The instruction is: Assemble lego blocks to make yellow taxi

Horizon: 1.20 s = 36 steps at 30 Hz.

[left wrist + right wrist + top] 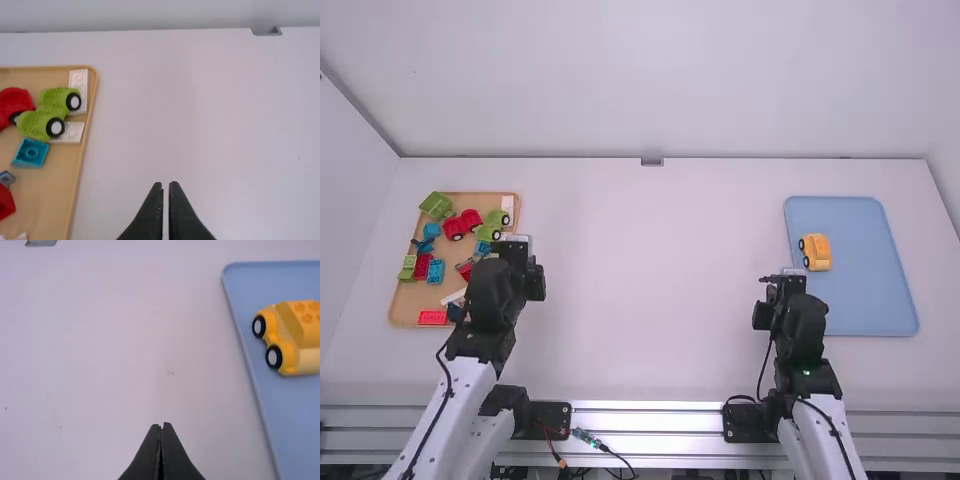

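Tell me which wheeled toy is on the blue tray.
The yellow one; the red and green wheeled ones are on the wooden tray.

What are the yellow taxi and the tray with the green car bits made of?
The yellow taxi looks like smooth, hard plastic: it has round toy-brick studs on top and an even colour all over. The tan tray seems to be wood, maybe bamboo, with a plain, flat finish, but a wood-coloured plastic could look the same.
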{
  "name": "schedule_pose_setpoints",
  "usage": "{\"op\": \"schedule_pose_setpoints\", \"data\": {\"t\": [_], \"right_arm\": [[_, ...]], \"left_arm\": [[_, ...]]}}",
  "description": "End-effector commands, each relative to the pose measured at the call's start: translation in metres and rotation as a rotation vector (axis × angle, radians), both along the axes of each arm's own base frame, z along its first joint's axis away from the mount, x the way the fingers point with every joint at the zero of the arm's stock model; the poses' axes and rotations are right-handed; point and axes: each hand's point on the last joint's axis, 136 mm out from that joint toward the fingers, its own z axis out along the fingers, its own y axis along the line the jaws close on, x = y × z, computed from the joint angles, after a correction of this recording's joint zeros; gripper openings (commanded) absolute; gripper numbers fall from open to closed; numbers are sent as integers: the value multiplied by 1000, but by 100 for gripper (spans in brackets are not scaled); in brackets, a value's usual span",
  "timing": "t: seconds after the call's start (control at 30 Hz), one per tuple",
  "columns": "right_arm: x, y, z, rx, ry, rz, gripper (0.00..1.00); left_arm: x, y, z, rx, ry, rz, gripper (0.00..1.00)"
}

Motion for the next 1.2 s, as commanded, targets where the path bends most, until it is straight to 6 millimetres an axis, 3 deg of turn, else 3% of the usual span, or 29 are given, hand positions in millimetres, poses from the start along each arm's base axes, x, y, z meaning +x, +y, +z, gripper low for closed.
{"op": "schedule_pose_setpoints", "data": {"t": [0.0,0.13,0.53,1.17], "right_arm": [[-8,-1,-13,2,1,-6,0],[-16,-1,-28,2,-3,-6,0],[-7,-1,14,2,-189,-6,0],[-7,-1,66,3,-421,-5,0]], "left_arm": [[-10,-1,-10,-6,-7,0,0],[-23,-1,-27,-6,-7,0,0],[-50,-1,-75,-6,-7,0,0],[-44,-1,-18,-6,-268,-1,0]]}}
